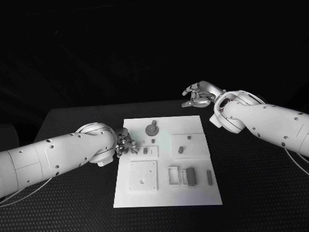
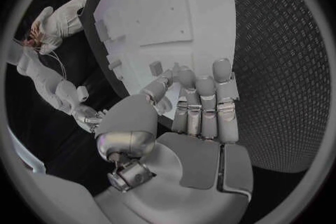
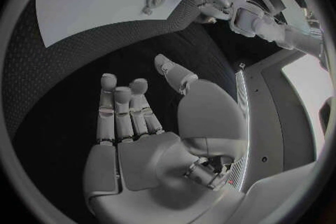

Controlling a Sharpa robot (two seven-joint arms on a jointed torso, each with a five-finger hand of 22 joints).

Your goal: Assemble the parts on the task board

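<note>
Head view: left hand pinches a part at the task board; right hand empty, fingers apart.

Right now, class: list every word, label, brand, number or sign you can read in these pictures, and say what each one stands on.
There are none to read.
Task board: plain white, no printing or numbers visible.
Parts, such as the round part: no markings that can be made out.
Left robot hand and right robot hand: bare metal, no label or brand legible.
Table: textured black surface, no writing.
</note>
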